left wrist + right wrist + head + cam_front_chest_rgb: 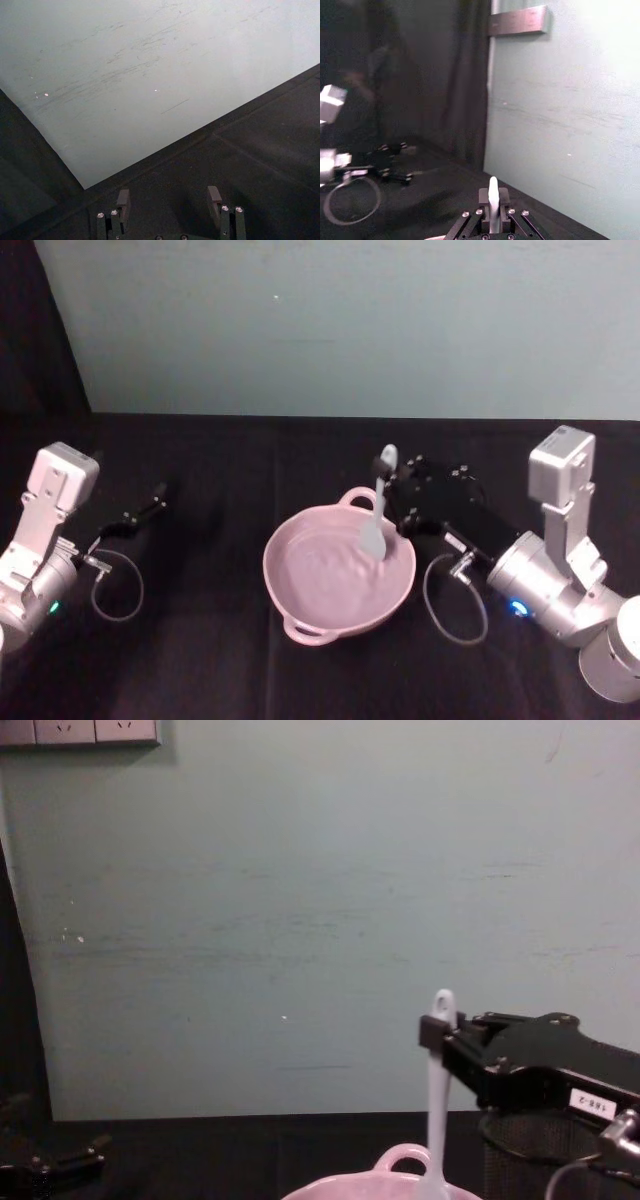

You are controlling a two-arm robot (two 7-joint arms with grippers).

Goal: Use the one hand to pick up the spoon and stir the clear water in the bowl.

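Note:
The pale pink bowl with rippled clear water sits mid-table; its rim and loop handle show low in the chest view. The white spoon stands nearly upright, scoop dipped in the water at the bowl's right side, handle tip up. My right gripper is shut on the spoon's upper handle from the right. The chest view shows the spoon pinched by this black gripper, and the handle pokes up between the right gripper's fingers. My left gripper rests parked at far left, open.
A black wire-mesh cup stands behind my right gripper at the chest view's right. Black cloth covers the table, with a pale green wall close behind. Cable loops hang by each wrist.

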